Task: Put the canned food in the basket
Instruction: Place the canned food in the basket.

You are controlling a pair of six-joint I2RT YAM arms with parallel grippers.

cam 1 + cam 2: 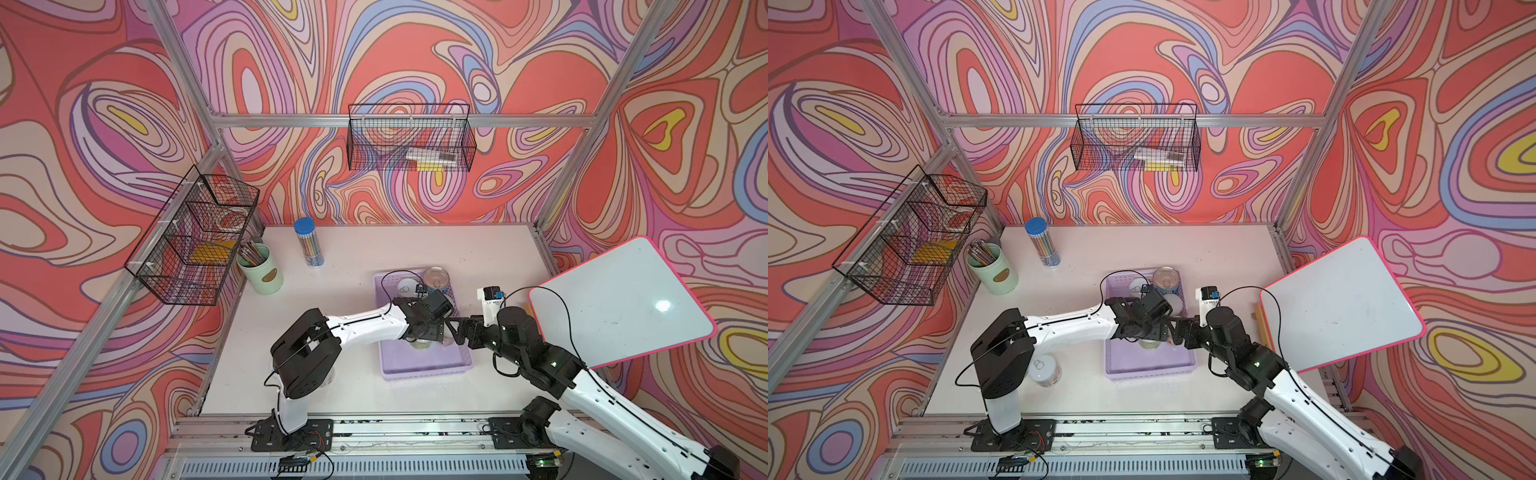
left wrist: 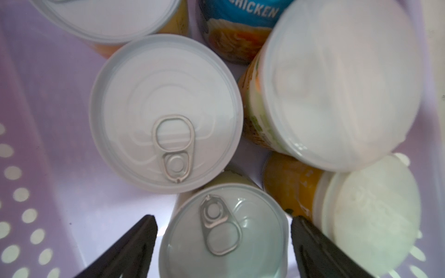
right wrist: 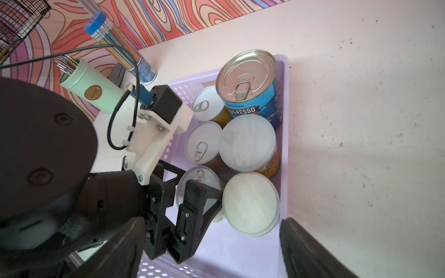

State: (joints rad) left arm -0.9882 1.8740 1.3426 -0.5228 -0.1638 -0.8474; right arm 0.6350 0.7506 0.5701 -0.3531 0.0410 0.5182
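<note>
The lilac basket [image 1: 428,376] [image 1: 1150,376] sits mid-table and holds several cans. A tall blue-labelled can [image 3: 252,91] stands at its far end, with pull-tab cans [image 3: 202,144] and white-lidded cans [image 3: 250,202] beside it. My left gripper [image 2: 224,217] [image 1: 423,334] reaches down into the basket. It is open, its fingers [image 2: 134,248] a little clear of both sides of an upright pull-tab can [image 2: 224,240] on the basket floor. My right gripper [image 3: 212,221] [image 1: 455,328] hovers open over the basket's right side, holding nothing. One more pull-tab can [image 1: 1044,368] stands on the table by the left arm's base.
A clear blue-capped pencil tube [image 1: 308,245] and a pale green pencil cup [image 1: 261,270] stand at the table's back left. Black wire baskets [image 1: 195,237] [image 1: 411,137] hang on the frame. A pink-rimmed whiteboard [image 1: 619,299] leans at the right edge.
</note>
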